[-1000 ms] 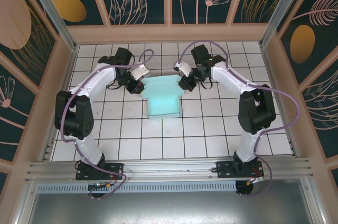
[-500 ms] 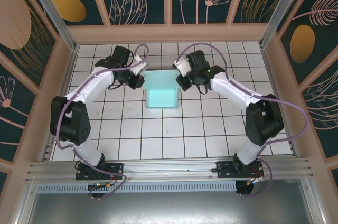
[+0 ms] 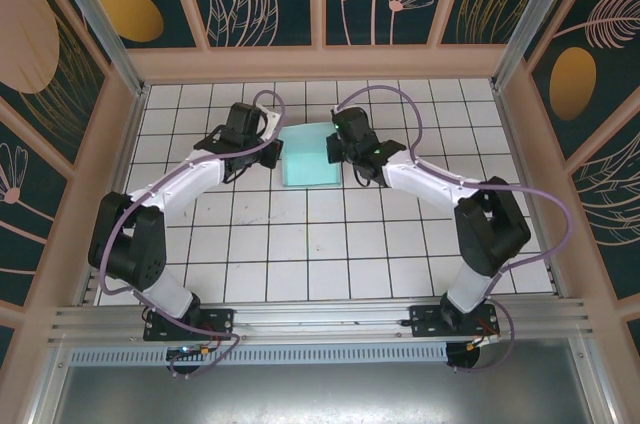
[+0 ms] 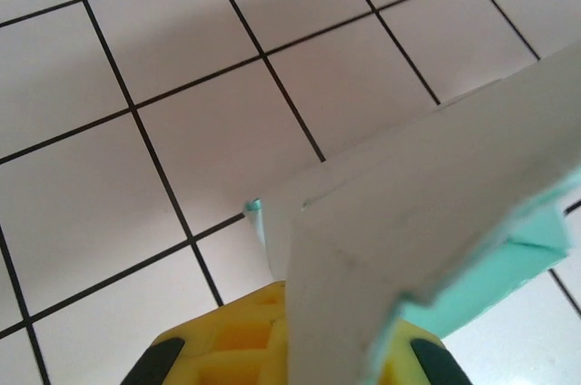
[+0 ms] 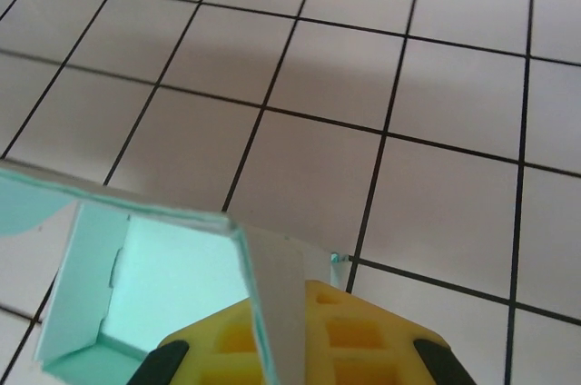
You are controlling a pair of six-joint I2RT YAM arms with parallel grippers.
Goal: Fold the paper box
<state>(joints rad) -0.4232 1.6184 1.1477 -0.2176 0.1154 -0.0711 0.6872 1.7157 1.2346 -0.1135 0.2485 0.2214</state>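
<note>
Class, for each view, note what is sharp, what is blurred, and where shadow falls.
Top external: evenly lit, with the paper box and tiles crisp. Left wrist: the box, close to the lens, is blurred; the tiles are sharper, with soft shadow on the upper ones. Right wrist: the tiles are sharp, the box edge is slightly soft, and there is a broad shadow at upper left.

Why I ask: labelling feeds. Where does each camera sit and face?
Top external: above and behind the bases, looking down on the tiled table; both arms show, left gripper and right gripper flanking the paper box.
Left wrist: on the left arm, looking past its own yellow gripper at box card and tiles.
Right wrist: on the right arm, looking past its yellow gripper into the box's teal inside.
Shared: the box and tiles appear in all three.
</note>
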